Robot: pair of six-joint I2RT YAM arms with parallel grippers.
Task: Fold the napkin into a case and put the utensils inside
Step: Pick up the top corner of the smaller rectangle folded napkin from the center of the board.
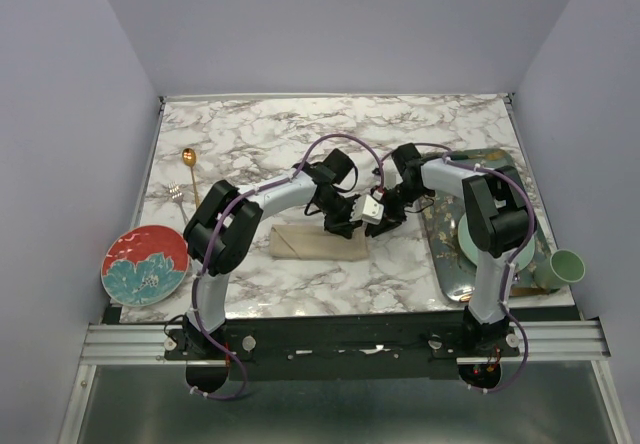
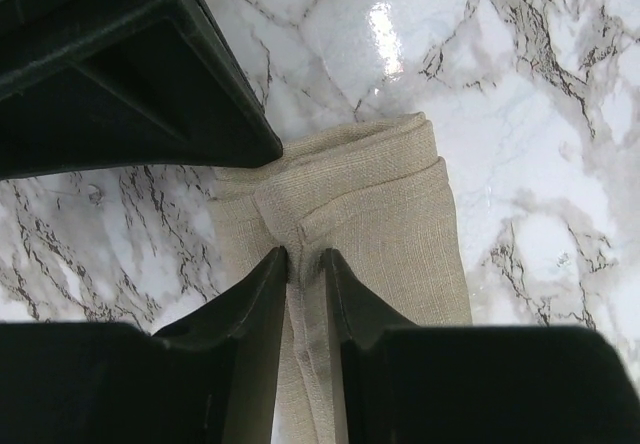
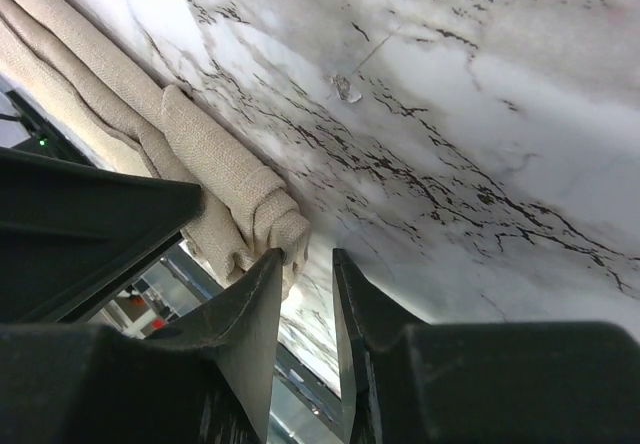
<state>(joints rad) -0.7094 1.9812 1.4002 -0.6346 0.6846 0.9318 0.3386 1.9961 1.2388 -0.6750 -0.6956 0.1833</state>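
The beige napkin [image 1: 318, 242] lies folded into a narrow oblong case at the table's centre. My left gripper [image 1: 343, 226] is at its right end. In the left wrist view that gripper [image 2: 305, 256] is shut on a raised pleat of the napkin [image 2: 380, 204]. My right gripper [image 1: 383, 214] sits just right of the cloth. In the right wrist view the right gripper [image 3: 308, 254] stands open by a narrow gap, one fingertip touching the napkin's rolled end [image 3: 210, 149], with only marble between its fingers. The gold spoon [image 1: 189, 159] and fork [image 1: 176, 192] lie at the far left.
A red flowered plate [image 1: 145, 264] sits at the front left. On the right, a patterned tray [image 1: 445, 269] carries a pale plate [image 1: 462, 236] partly under the right arm. A green cup [image 1: 566, 266] stands at the tray's right edge. White walls enclose the table.
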